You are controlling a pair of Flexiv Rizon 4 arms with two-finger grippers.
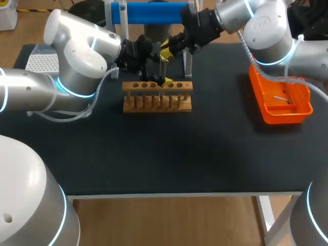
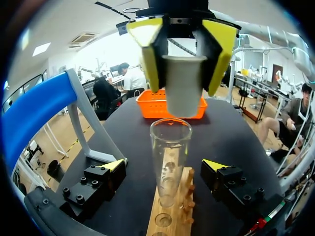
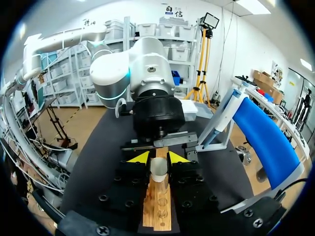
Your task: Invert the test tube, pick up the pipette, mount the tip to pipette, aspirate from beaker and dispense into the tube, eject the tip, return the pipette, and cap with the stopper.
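A clear test tube [image 2: 170,157] stands mouth-up in the wooden rack [image 1: 157,96]. My left gripper [image 2: 165,165] is open, one finger on each side of the tube and neither touching it. In the head view the left gripper [image 1: 157,79] sits low at the rack's back edge. My right gripper [image 1: 165,49] slants in from above, shut on a white stopper [image 2: 183,86] held just over the tube's mouth. In the right wrist view the stopper [image 3: 158,169] is clamped between the right gripper [image 3: 158,158], with the rack [image 3: 157,209] below. The pipette [image 3: 221,118] hangs on the blue stand [image 3: 261,132].
An orange tray [image 1: 281,100] with a small item inside lies at the right side of the black table. The blue stand [image 1: 148,13] is behind the rack. A white tip box [image 1: 41,62] sits at the far left, behind my left arm.
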